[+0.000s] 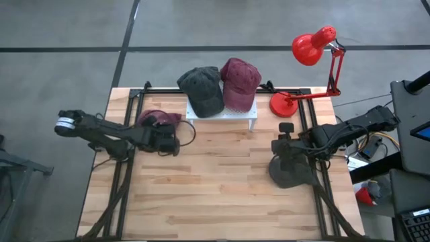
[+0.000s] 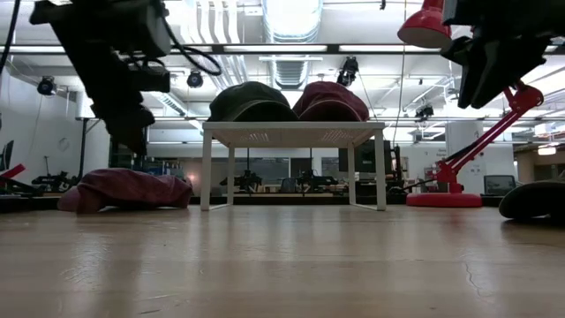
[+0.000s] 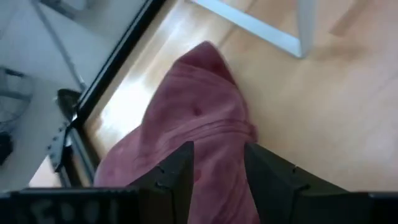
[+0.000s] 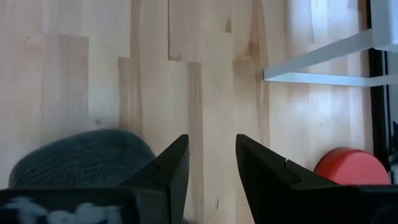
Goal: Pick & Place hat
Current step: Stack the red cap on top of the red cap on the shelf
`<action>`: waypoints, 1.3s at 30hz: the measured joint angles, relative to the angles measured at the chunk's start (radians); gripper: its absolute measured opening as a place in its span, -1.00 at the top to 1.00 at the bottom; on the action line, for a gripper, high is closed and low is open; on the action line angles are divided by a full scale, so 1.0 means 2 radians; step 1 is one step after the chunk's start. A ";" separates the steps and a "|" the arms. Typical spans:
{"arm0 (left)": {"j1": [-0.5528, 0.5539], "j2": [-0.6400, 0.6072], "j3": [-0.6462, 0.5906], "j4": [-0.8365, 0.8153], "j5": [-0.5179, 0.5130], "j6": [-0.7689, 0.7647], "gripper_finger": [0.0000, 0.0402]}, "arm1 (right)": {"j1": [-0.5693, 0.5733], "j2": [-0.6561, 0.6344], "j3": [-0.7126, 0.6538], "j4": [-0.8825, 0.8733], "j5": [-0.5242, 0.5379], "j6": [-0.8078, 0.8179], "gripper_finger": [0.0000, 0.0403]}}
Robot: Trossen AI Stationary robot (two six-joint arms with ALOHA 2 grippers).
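Maroon cap (image 1: 160, 119) flat on wooden table (image 1: 222, 181), 9 o'clock of white rack (image 1: 222, 113), beside table's edge rail. My left gripper (image 3: 219, 163) hangs just above it, fingers apart, nothing held. Rack top holds dark grey cap (image 1: 201, 89) and second maroon cap (image 1: 240, 82): two placed. Another dark grey hat (image 1: 290, 171) lies at 4 o'clock of rack; right gripper (image 4: 211, 158) over it, fingers apart, empty. Judgement: two hats left to pick.
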 joint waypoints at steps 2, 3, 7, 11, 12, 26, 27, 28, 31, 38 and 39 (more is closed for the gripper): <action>0.011 0.000 0.000 0.019 0.020 0.026 0.28 | -0.004 0.000 -0.005 0.004 0.000 -0.006 0.39; 0.016 0.000 -0.001 0.032 0.030 0.041 0.28 | -0.005 0.000 -0.008 0.003 0.000 -0.006 0.39; 0.045 0.002 -0.005 0.065 0.049 0.082 0.28 | -0.007 0.000 -0.013 0.003 -0.002 -0.004 0.40; 0.086 0.002 -0.012 0.064 0.100 0.078 0.28 | -0.007 -0.001 -0.013 0.003 -0.006 -0.004 0.39; 0.094 0.002 -0.016 0.067 0.114 0.083 0.28 | -0.007 -0.001 -0.013 0.003 -0.006 -0.004 0.39; 0.149 0.027 -0.077 0.113 0.237 0.078 0.52 | -0.010 -0.001 -0.015 0.005 -0.005 -0.004 0.49; 0.147 0.028 -0.080 0.113 0.242 0.073 0.63 | -0.010 -0.001 -0.015 0.005 -0.005 -0.004 0.50; 0.147 0.028 -0.084 0.113 0.248 0.068 0.77 | -0.010 -0.001 -0.015 0.006 -0.005 -0.003 0.51; 0.146 0.027 -0.092 0.126 0.271 0.043 0.95 | -0.010 -0.001 -0.015 0.009 -0.005 -0.002 0.53; 0.099 0.027 -0.083 0.227 0.375 -0.079 0.99 | -0.010 -0.001 -0.015 0.020 -0.005 0.005 0.60; 0.086 0.027 -0.078 0.248 0.375 -0.105 0.99 | -0.010 -0.001 -0.015 0.021 -0.005 0.011 0.61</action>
